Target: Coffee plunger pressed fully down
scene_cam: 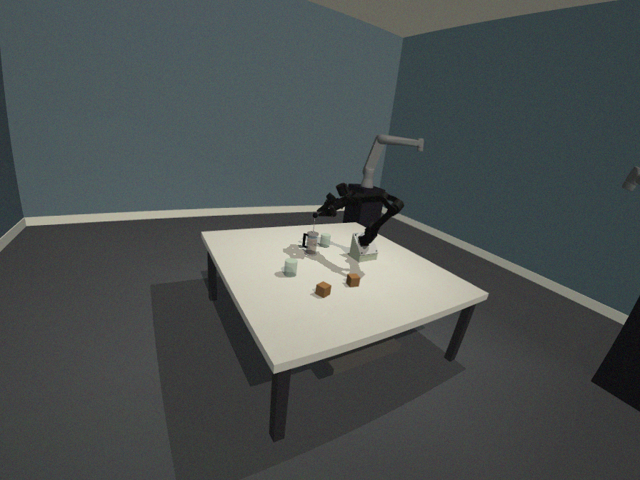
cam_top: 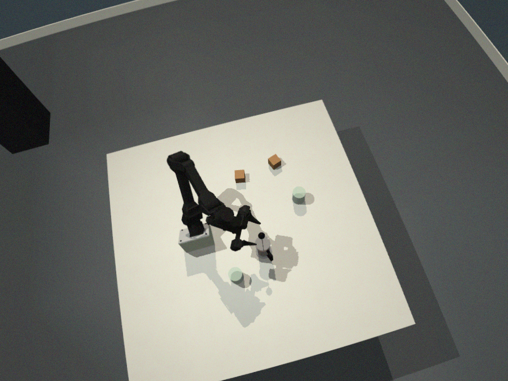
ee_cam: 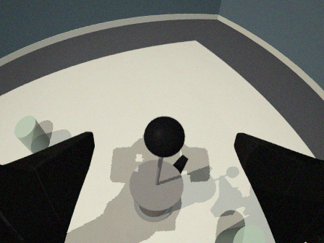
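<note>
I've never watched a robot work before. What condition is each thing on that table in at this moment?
gripper: open, holding nothing, above the knob.
plunger knob: raised, not yet pressed.
coffee press: upright on the table.
two green cups: upright, untouched.
two orange cubes: resting flat, apart.

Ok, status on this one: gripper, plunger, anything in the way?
Gripper open, empty, above the plunger knob. Plunger up, coffee press upright, untouched. Green cups stand off to either side, not in the way.
</note>
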{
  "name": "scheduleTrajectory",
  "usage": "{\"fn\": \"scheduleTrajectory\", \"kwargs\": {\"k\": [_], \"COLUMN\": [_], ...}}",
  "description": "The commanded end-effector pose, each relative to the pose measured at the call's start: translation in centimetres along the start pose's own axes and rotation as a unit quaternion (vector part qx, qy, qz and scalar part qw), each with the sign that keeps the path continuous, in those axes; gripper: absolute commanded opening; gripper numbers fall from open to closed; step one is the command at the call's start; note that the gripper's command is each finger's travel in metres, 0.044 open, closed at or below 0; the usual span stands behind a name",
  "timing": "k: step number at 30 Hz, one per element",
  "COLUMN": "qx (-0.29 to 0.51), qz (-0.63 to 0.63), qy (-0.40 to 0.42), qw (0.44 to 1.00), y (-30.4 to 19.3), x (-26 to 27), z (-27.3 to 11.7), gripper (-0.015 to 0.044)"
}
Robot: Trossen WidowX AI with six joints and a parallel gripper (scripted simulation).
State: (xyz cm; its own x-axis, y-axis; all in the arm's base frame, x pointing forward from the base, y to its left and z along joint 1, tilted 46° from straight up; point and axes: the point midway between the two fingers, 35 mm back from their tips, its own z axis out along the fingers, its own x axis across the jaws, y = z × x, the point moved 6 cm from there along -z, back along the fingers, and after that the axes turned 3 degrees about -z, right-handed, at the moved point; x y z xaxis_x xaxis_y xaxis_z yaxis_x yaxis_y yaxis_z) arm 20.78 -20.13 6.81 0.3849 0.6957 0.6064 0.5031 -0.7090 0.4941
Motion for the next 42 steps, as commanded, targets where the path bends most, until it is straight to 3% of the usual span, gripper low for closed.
{"fn": "scheduleTrajectory", "kwargs": {"k": [1,13,25,42], "qx": [0.002,0.001,0.001,0.001], "qz": [0.003,0.003,0.003,0.003], "qy": [-0.002,0.0,0.0,-0.001], "qw": [1.0,1.0,1.0,1.0], "y": [-0.1,-0.2,-0.2,-0.9], "x": [0.0,0.1,0.1,0.0], "z": [0.6,2.3,2.3,3.0], "gripper": [0.044,0.044,0.0125,0.0117]}}
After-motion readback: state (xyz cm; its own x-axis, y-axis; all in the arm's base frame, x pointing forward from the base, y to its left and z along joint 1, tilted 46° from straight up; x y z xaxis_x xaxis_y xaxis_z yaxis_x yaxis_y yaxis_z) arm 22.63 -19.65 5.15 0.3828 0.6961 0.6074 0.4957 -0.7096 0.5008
